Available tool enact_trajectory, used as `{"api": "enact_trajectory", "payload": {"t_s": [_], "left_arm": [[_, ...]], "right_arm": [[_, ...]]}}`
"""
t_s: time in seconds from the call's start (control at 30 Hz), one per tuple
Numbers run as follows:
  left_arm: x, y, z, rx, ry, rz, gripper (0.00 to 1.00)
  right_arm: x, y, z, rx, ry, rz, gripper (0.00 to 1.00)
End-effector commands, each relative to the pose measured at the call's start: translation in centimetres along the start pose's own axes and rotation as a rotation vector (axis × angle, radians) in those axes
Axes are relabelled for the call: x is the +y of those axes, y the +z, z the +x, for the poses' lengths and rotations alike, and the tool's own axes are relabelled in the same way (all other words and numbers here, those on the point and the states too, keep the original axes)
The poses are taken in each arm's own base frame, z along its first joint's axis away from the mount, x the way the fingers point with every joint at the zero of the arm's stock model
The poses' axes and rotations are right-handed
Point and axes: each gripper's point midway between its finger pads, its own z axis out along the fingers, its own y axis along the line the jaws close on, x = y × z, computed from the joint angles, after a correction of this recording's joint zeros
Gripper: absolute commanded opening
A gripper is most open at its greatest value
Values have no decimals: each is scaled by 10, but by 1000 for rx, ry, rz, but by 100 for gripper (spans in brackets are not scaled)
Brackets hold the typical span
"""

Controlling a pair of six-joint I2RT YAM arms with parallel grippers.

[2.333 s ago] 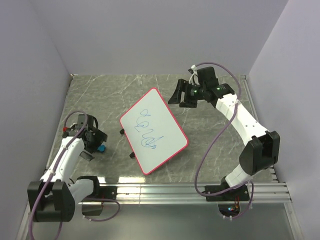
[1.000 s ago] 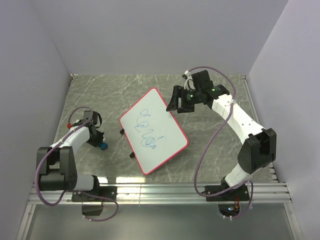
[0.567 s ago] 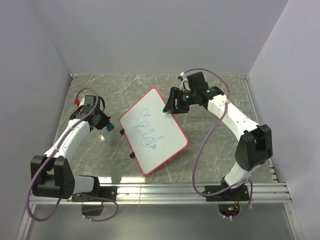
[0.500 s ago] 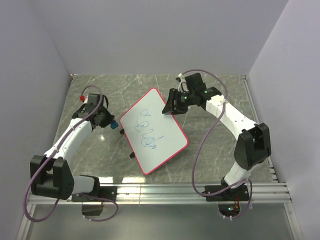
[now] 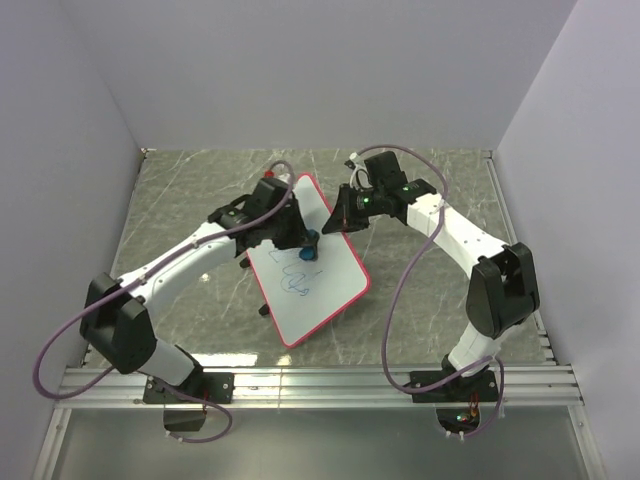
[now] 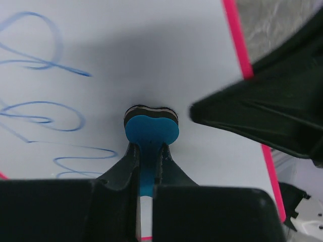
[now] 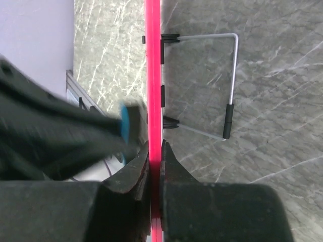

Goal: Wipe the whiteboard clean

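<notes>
The large flat white rectangular board with a red-pink rim (image 5: 325, 290) lies slanted across the middle of the grey marbled tabletop (image 5: 190, 190), between the two arms, one corner pointing to the far side. The left gripper (image 5: 303, 238) reaches over the board's far half and is clamped on the stem of a small blue heart-shaped eraser (image 6: 151, 130). The eraser's layered pad seems to rest against the white surface, on a bare patch just beside the blue marker scribbles (image 6: 48, 118). Those scribbles are loops and curls and cannot be read as letters or words. The right gripper (image 7: 154, 151) is closed on the board itself, with the pink rim pinched edge-on between its black fingers (image 7: 174, 171) at the far right side of the board. In the right wrist view a bent grey wire stand with a black sleeve (image 7: 231, 75) is clipped to the board's back and lies over the marble.
</notes>
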Motion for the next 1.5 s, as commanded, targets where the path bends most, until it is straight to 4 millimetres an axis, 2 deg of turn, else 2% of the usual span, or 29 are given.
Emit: {"api": "enact_trajectory", "payload": {"t_s": [0.0, 0.03, 0.07, 0.17, 0.2, 0.27, 0.3, 0.43, 0.5, 0.6, 0.7, 0.83, 0.93, 1.03, 1.13, 1.23, 1.37, 1.47], "left_arm": [[-40, -1, 9, 34, 101, 86, 0], [-46, 3, 13, 52, 118, 84, 0], [-51, 5, 26, 81, 145, 84, 0], [-53, 15, 51, 133, 191, 83, 0], [-46, 19, 62, 156, 191, 71, 0], [-44, 22, 72, 163, 193, 83, 0], [-35, 24, 83, 183, 186, 69, 0], [-29, 15, 110, 208, 223, 124, 0], [-18, 12, 123, 226, 263, 102, 0], [8, 17, 138, 250, 273, 27, 0], [20, 21, 144, 248, 254, -1, 0], [39, 31, 142, 226, 205, -71, 0], [61, 37, 126, 198, 153, -142, 0], [82, 39, 120, 198, 116, -196, 0], [120, 39, 96, 159, 61, -312, 0], [133, 38, 80, 128, 35, -349, 0], [126, 45, 74, 139, 46, -318, 0], [88, 45, 89, 185, 112, -155, 0]], "right_arm": [[-8, 1, -1, -7, -12, 51, 0], [-8, 1, 0, -3, -11, 52, 0], [-9, 1, 0, -4, -13, 57, 0], [-12, 1, 0, 2, -13, 73, 0], [-14, 1, 2, 8, -10, 81, 0], [-16, 1, 3, 16, -12, 93, 0], [-17, 1, 3, 16, -12, 96, 0], [-21, 1, 7, 32, -13, 114, 0], [-22, 1, 8, 39, -10, 115, 0], [-23, 3, 9, 45, -3, 109, 0], [-23, 5, 10, 54, 2, 106, 0], [-20, 3, 7, 51, -10, 106, 0], [-18, 1, 7, 48, -14, 103, 0], [-17, -2, 8, 45, -16, 103, 0], [-16, -4, 10, 47, -19, 100, 0], [-16, -6, 11, 44, -19, 101, 0], [-15, -7, 10, 38, -17, 97, 0], [-12, -6, 9, 36, -16, 91, 0]]}}
